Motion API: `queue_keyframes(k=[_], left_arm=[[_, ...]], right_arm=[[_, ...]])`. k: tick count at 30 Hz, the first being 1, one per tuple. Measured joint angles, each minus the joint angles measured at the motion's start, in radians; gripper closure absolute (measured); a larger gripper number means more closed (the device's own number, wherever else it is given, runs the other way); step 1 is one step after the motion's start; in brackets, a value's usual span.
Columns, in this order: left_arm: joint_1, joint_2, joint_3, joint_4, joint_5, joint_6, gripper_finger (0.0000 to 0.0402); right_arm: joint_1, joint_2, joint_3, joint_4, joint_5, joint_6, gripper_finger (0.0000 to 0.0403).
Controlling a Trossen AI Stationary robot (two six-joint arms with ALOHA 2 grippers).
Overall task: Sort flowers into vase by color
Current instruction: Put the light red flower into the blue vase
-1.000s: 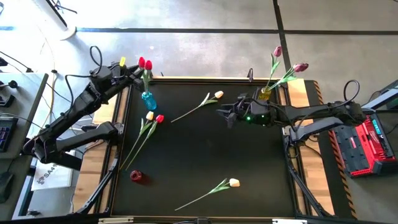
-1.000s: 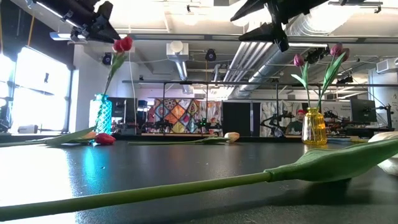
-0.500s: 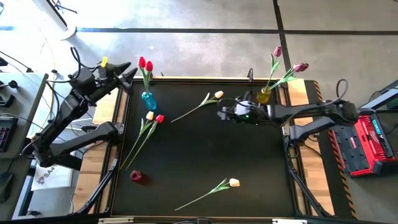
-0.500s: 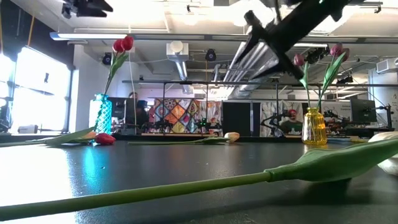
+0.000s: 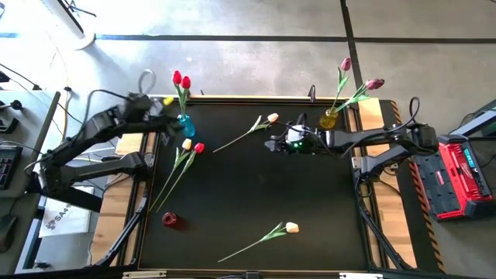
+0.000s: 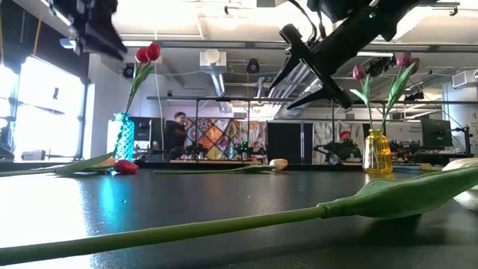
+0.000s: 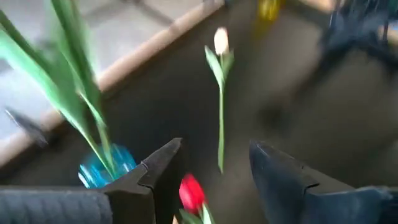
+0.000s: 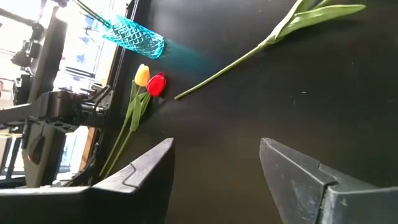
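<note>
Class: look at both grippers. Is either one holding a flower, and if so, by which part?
Neither holds anything. The left gripper is open beside the blue glass vase; the right gripper is open above the black table.

Surface [image 5: 248,201]: black, smooth, semi-gloss, catches light and a blue glint in the low view. Its frame [image 5: 132,203] looks like pale wood. Blue vase [image 8: 132,38]: clear glass or plastic, faceted diamond texture. Yellow vase [image 6: 378,152]: clear, glossy, amber. Flowers [image 5: 272,231]: matt stems and leaves, cloth or plastic look; heads smooth, slight sheen. Right hand [image 8: 217,174]: dark matt plastic fingers, hard edges. Left hand [image 7: 214,177]: same dark matt finish. Floor [image 5: 256,62]: grey concrete, dull.
</note>
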Motion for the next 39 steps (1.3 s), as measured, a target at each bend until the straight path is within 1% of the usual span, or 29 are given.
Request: queue_keyframes(k=[8,13,17,21,26,31,33,39], left_arm=[[-0.143,0.007,-0.182,0.007,-0.016,-0.260,0.0263],[-0.209,0.014,-0.302,0.009,-0.057,-0.353,0.0275],[-0.238,0.025,-0.371,0.022,-0.047,-0.437,0.0276],[-0.271,0.045,-0.407,0.033,-0.045,-0.503,0.0276],[-0.315,0.088,-0.444,0.074,-0.049,-0.521,0.0276],[-0.337,0.155,-0.445,0.093,-0.081,-0.529,0.0276],[-0.341,0.185,-0.445,0.107,-0.098,-0.532,0.0276],[-0.343,0.278,-0.445,0.166,-0.101,-0.530,0.0276]], right_arm=[[0.016,0.000,0.000,0.000,-0.004,-0.029,0.0179],[0.045,-0.001,0.000,-0.006,-0.012,-0.052,0.0179],[0.067,-0.001,0.000,-0.032,-0.019,-0.053,0.0179],[0.090,-0.001,0.000,-0.060,-0.019,-0.053,0.0179],[0.111,-0.001,0.000,-0.082,-0.021,-0.053,0.0179],[0.128,-0.001,0.000,-0.099,-0.024,-0.054,0.0179],[0.132,-0.001,0.000,-0.099,-0.046,-0.072,0.0179],[0.133,-0.001,0.000,-0.107,-0.081,-0.080,0.0179]])
